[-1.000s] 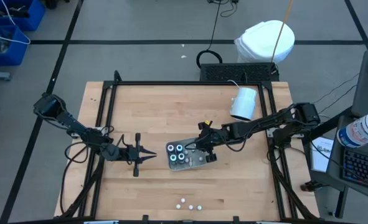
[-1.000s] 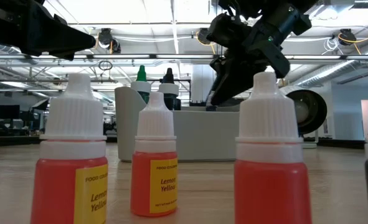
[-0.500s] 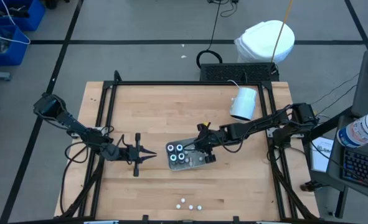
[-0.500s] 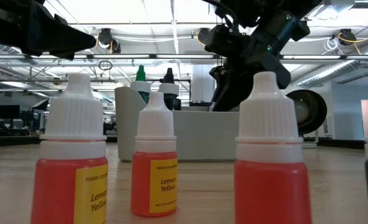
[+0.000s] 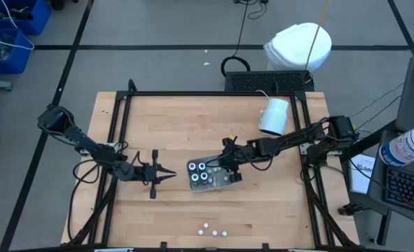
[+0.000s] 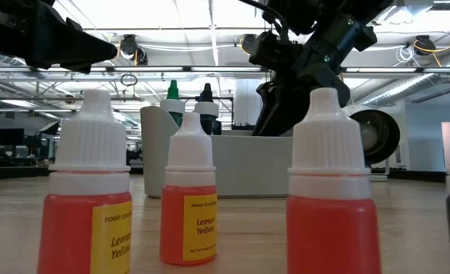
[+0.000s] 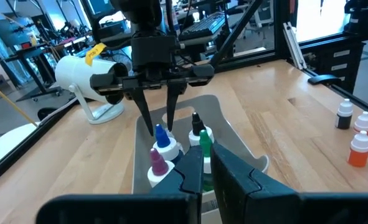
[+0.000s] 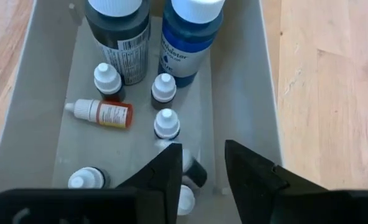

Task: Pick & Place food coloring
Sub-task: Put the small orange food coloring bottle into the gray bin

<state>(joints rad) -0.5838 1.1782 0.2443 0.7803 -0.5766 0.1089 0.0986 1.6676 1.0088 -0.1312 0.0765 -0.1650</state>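
Note:
A grey tray (image 5: 224,180) lies mid-table. At its left end stand dark food coloring bottles (image 5: 198,172) with white-ringed tops; in the left wrist view their tips are blue, purple, green and black (image 7: 162,138). Several small white-capped bottles (image 8: 166,123) stand or lie on the tray floor (image 8: 240,93). My right gripper (image 8: 202,155) hangs open over the tray's inside, slanting down from the right. A small bottle (image 8: 190,168) lies just under its fingertips, apart from them as far as I can see. My left gripper (image 5: 170,173) waits shut, level, left of the tray.
Four small white-capped bottles (image 5: 215,230) stand near the table's near edge; up close three are orange-red with yellow labels (image 6: 190,199) and one is dark. A white cylindrical device on a stand (image 5: 274,115) sits at the far right. A black frame (image 5: 122,105) borders the table.
My right gripper has opened over the tray while staying in place. My left arm has kept still.

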